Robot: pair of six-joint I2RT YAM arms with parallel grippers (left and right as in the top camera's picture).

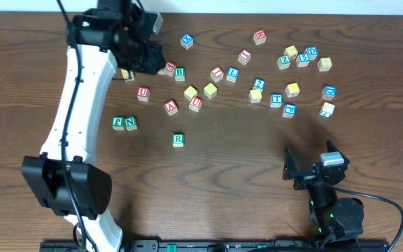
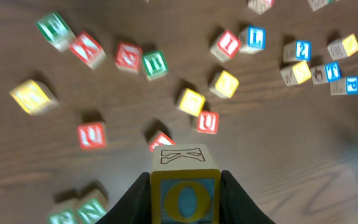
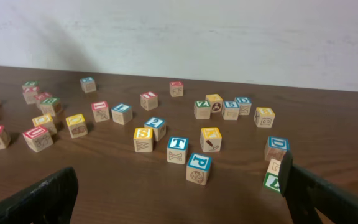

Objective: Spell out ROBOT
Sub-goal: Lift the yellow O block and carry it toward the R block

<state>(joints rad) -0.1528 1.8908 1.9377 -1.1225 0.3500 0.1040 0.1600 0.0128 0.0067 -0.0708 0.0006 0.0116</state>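
Note:
My left gripper [image 2: 185, 179] is shut on a yellow-bordered O cube [image 2: 185, 198] and holds it above the table; its far side face shows an X. Seen from overhead, the left gripper [image 1: 150, 57] hangs over the back left of the table and hides that cube. The green R cube [image 1: 178, 140] lies alone in the middle. The green B cube [image 1: 180, 72] sits just right of the left gripper. Two yellow cubes [image 1: 190, 92] [image 1: 210, 89] lie side by side. The blue T cube [image 1: 276, 99] [image 3: 178, 149] is at the right. My right gripper [image 1: 308, 166] [image 3: 179, 199] stands open near the front edge, holding nothing.
Green F and N cubes [image 1: 124, 123] sit together at the left. Red-lettered cubes [image 1: 171, 106] lie between the B and the R. Several more cubes cluster at the back right [image 1: 303, 57]. A blue P cube [image 3: 199, 168] is closest to the right gripper.

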